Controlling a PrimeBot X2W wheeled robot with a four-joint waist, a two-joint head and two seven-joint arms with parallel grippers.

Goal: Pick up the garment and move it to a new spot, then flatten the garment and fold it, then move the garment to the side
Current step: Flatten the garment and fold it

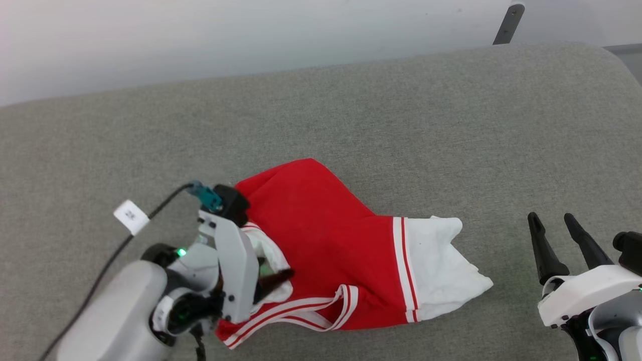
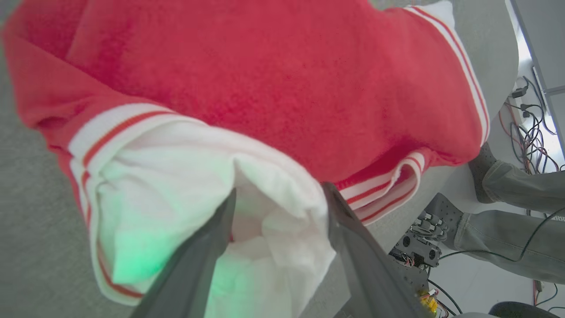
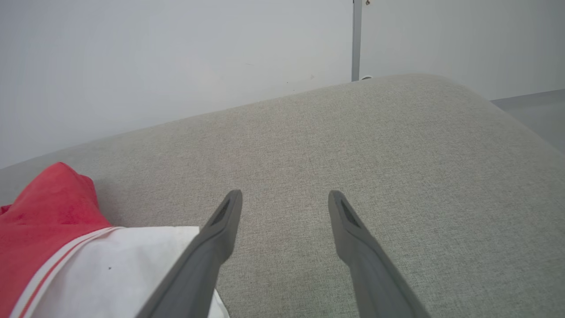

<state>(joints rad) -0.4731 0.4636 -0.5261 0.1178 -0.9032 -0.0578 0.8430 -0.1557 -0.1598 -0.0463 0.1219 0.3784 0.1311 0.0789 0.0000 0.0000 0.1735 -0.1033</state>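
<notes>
Left wrist view looks along the left gripper. Its two dark fingers stand well apart, with a bunched white sleeve end lying loose between them and nothing clamped.

On the head view that gripper sits at about 8 o'clock, at the near left edge of the garment. The red shirt lies crumpled on the grey cushion, running from the centre down toward 6 o'clock. Its striped neckline trim is at the near edge, and its other white sleeve fans out toward 4 o'clock.

Farther right, at 4 o'clock, the right gripper hovers over bare cushion, just beside that sleeve but apart from it. Its fingers are spread and hold nothing.

By my reading, the shirt is set down at its spot and flattening is now in hand. The next move calls for each gripper to pinch a single layer at opposite edges, such as a sleeve or the hem, and draw them apart without dragging the heap.
</notes>
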